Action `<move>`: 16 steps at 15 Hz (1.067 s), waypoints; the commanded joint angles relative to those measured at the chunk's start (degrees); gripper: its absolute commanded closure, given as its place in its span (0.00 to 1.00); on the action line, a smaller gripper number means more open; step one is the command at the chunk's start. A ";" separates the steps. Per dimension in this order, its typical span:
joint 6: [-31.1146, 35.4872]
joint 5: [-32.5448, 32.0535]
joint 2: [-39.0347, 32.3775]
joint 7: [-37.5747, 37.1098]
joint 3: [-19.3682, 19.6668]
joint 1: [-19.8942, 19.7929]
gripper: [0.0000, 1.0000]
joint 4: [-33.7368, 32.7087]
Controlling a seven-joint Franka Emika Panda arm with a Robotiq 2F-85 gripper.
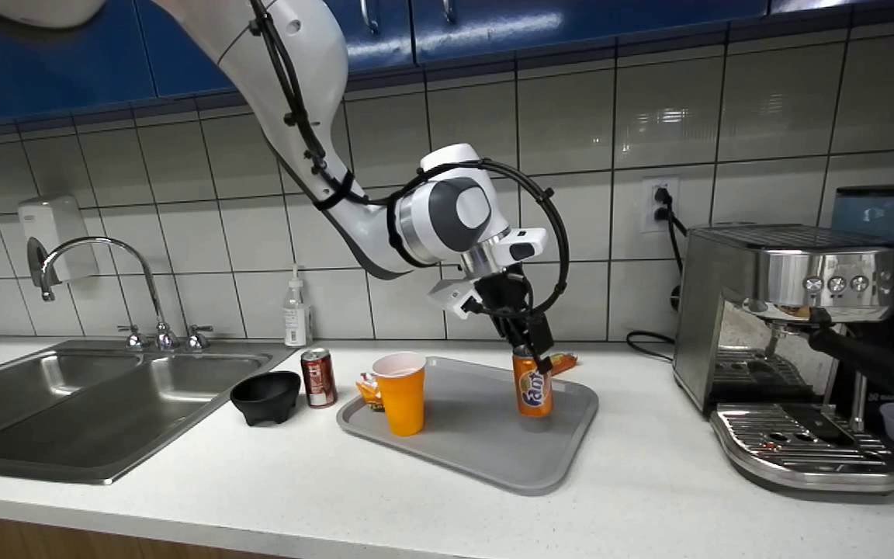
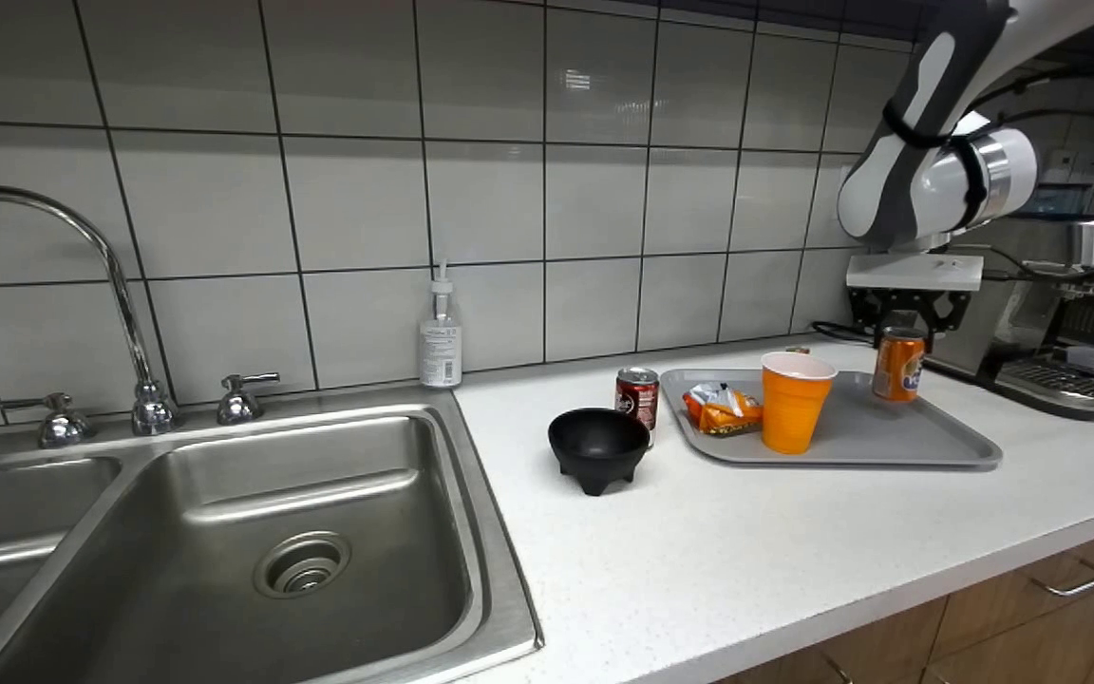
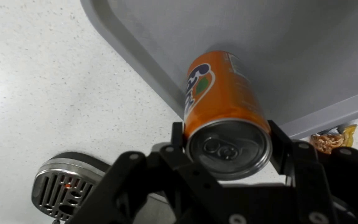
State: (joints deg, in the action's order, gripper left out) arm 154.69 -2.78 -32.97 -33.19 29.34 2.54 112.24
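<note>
Fanta can (image 3: pixel 225 109) in the claw (image 3: pixel 226 137)

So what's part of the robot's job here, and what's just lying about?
Apparently in the job:
orange Fanta can, in the pincer
grey tray beneath

Lying about:
orange cup
orange packets
dark red can
black bowl
pump bottle
coffee machine

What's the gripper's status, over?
Gripper clamped on Fanta can. Lifted or resting: can't tell. Orange cup on tray, apart from can, seemingly not in the way.
</note>
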 commanded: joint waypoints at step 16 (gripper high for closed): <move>-0.49 -1.30 1.81 0.93 -2.85 -0.93 0.61 1.62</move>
State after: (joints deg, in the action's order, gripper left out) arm 154.68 -2.81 -32.98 -33.00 27.35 2.55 113.07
